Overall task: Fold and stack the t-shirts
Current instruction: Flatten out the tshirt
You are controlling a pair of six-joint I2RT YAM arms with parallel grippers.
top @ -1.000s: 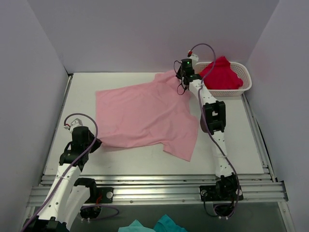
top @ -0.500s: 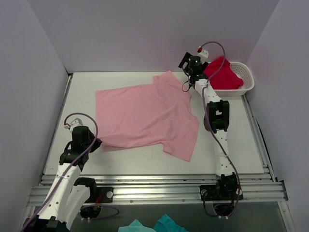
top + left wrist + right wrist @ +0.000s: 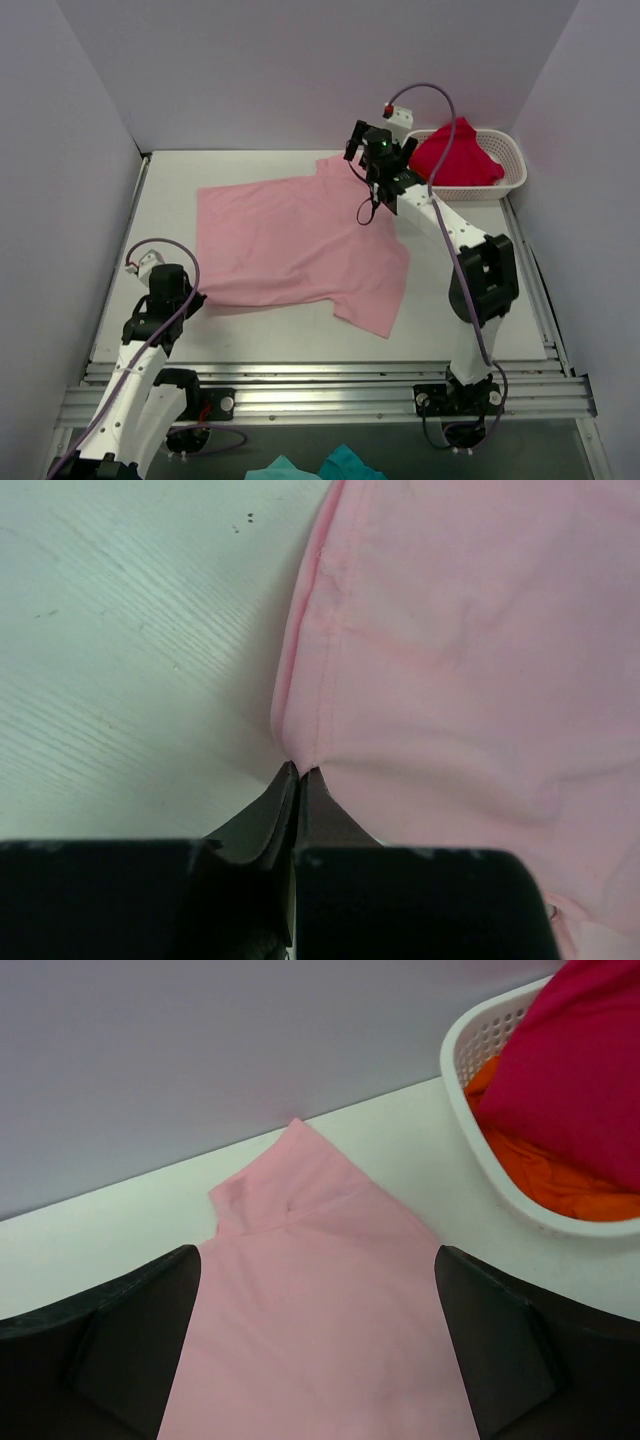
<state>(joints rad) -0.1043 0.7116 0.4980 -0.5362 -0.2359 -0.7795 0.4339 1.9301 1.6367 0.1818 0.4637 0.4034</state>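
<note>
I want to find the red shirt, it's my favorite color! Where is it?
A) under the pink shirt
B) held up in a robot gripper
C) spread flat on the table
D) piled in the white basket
D: the red shirt sits heaped in the white basket at the far right corner, while only the pink shirt lies spread on the table.

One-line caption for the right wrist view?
Open right gripper over the pink t-shirt; red t-shirt in the white basket beside it.

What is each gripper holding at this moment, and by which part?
The left gripper pinches the pink t-shirt by its stitched edge at the near-left corner. The right gripper is open and holds nothing.
</note>
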